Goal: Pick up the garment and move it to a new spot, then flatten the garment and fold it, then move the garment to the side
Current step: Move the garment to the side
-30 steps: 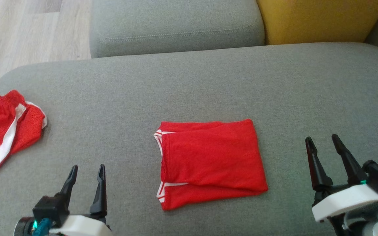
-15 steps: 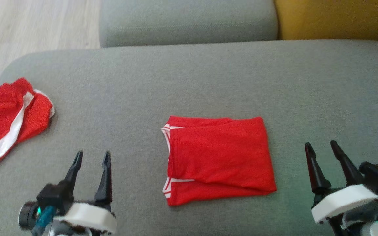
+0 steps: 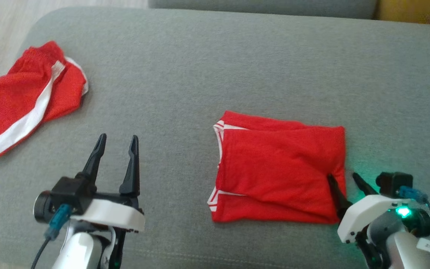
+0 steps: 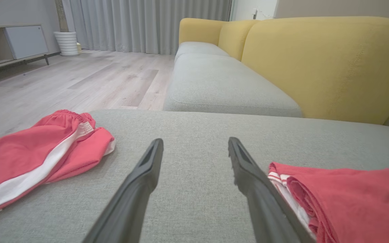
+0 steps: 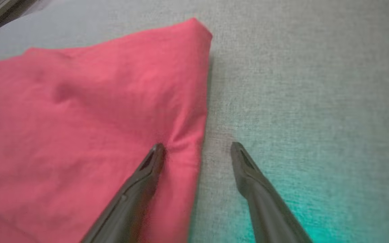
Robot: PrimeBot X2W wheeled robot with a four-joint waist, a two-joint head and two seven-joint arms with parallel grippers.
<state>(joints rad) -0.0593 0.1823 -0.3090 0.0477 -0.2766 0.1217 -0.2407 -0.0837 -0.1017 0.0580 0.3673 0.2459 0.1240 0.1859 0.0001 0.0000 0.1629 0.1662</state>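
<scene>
Mid-seat: folded red cloth garment with white trim (image 3: 278, 168), lying flat on the grey fabric sofa seat (image 3: 200, 74). The right gripper (image 3: 342, 175) is angled low at its right edge. Jaws are spread and straddle the hem, one finger over red cloth and the other over grey fabric, nothing clamped. The left gripper (image 3: 118, 136) hovers left of the garment, jaws apart, empty. Red mesh shorts with white stripe (image 3: 24, 101) lie at the seat's far left.

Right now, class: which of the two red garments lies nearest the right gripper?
The folded red shirt in the middle; the right gripper stands open over its edge. The red shorts with the white stripe lie far left.
</scene>
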